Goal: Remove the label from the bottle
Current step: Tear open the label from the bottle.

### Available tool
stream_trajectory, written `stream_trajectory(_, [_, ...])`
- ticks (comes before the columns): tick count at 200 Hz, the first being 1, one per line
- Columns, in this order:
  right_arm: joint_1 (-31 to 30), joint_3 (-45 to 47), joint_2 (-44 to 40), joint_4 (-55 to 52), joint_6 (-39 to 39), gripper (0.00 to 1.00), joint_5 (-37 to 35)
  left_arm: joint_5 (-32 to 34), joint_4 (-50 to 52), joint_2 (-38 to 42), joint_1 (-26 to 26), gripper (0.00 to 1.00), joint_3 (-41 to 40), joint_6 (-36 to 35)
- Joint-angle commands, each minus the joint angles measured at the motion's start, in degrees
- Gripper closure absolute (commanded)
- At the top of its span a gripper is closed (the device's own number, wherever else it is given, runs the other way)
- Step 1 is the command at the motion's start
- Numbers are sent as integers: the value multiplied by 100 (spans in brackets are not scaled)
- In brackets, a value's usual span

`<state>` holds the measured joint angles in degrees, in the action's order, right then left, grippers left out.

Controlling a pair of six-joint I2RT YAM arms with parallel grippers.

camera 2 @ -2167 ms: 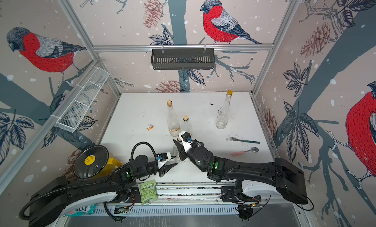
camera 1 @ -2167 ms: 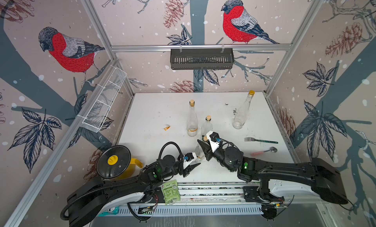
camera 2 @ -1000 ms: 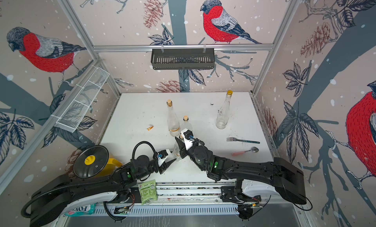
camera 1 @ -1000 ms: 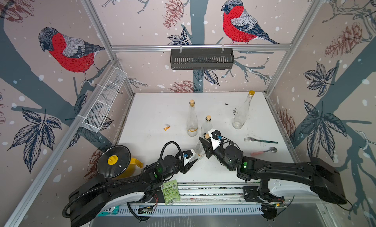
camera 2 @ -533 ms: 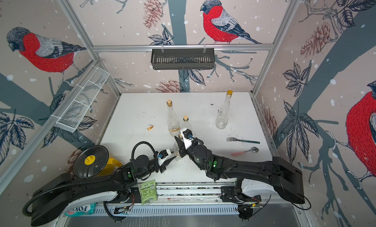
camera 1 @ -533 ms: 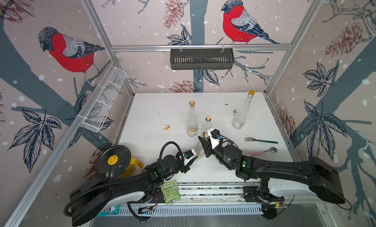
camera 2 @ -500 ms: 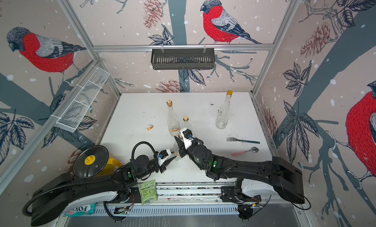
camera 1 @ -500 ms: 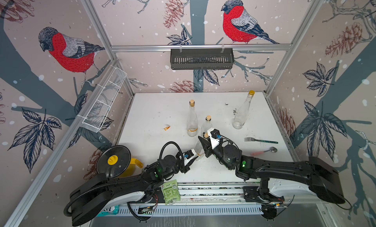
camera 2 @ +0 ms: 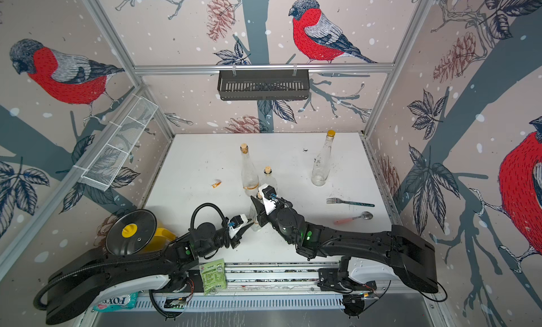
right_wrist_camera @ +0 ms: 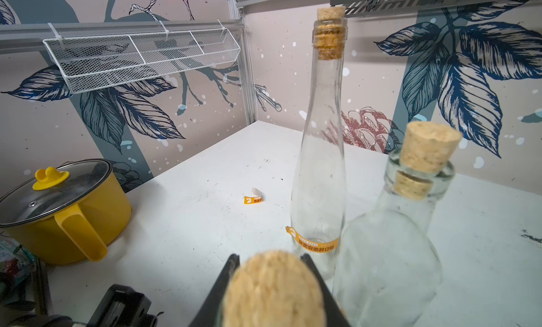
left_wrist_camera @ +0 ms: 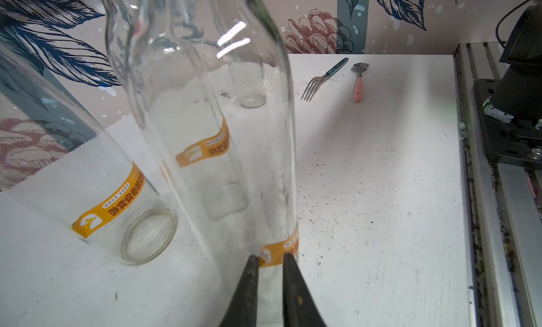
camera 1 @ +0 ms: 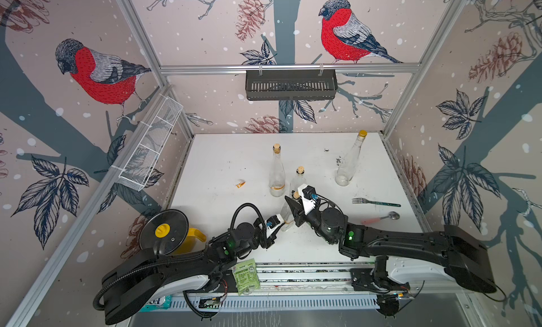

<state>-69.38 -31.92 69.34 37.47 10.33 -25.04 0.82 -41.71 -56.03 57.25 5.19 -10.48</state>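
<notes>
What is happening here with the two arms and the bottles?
The right gripper is shut on the corked neck of a clear bottle. The left gripper has its tips at the orange label near the bottle's base, jaws narrowly apart; whether they pinch it is unclear. The label is still on.

Tall bottle ahead, table leftward open

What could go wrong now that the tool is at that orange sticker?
1. The left tool straddles only the end of the label; it may pinch a sliver and tear it, or slip off.
2. The right tool grips the bottle only at its corked neck; a sideways pull could tilt it into the short bottle close beside.
</notes>
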Motion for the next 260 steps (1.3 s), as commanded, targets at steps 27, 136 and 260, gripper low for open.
stream_trajectory(27, [-14,-16,21,124,13,100,63,243,-244,15,8,88,61,-70])
stream_trajectory(136, [-14,11,25,225,-72,100,-255,-171,335,-123,13,100,319,10])
stream_trajectory(260, [-191,2,-44,310,-512,100,-955,-477,655,263,7,100,276,168])
